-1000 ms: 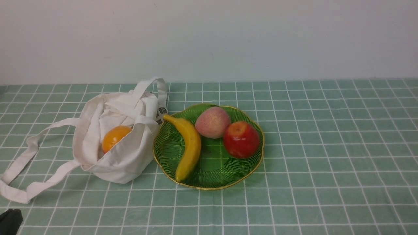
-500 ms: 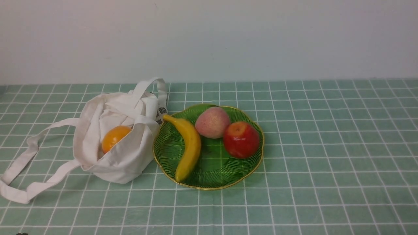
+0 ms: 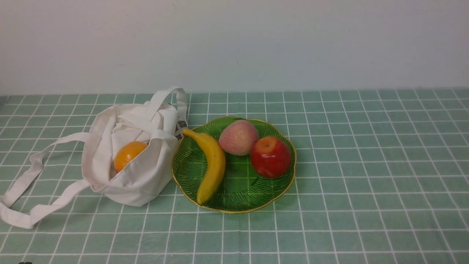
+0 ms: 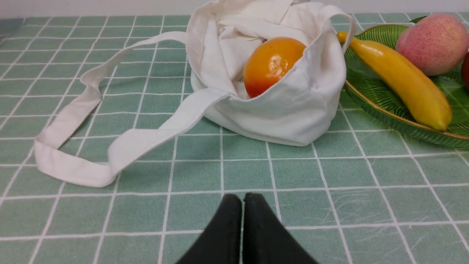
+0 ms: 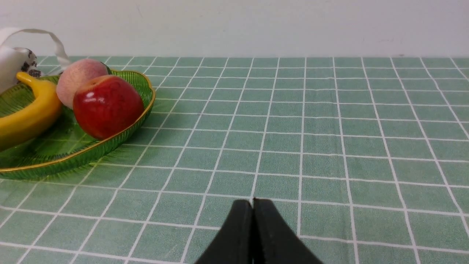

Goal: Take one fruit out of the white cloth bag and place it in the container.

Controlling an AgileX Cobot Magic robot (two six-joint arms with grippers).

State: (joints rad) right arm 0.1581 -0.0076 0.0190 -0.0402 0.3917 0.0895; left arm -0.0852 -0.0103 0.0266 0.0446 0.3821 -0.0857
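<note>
Left gripper (image 4: 242, 200), black fingers pressed together and holding nothing, hovers over green checked tablecloth (image 3: 366, 154). Ahead of it slumps the white cloth bag (image 4: 285, 102), an orange (image 4: 271, 64) inside. Right gripper (image 5: 253, 205) is likewise closed and empty; beyond it, the banana (image 3: 211, 167) lies in the green glass dish (image 3: 238, 198) with peach (image 3: 238, 137) and apple (image 3: 270, 157)

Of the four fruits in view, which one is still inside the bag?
The round orange fruit, sitting in the open mouth of the white cloth bag. The banana, peach and red apple all lie in the green dish.
</note>
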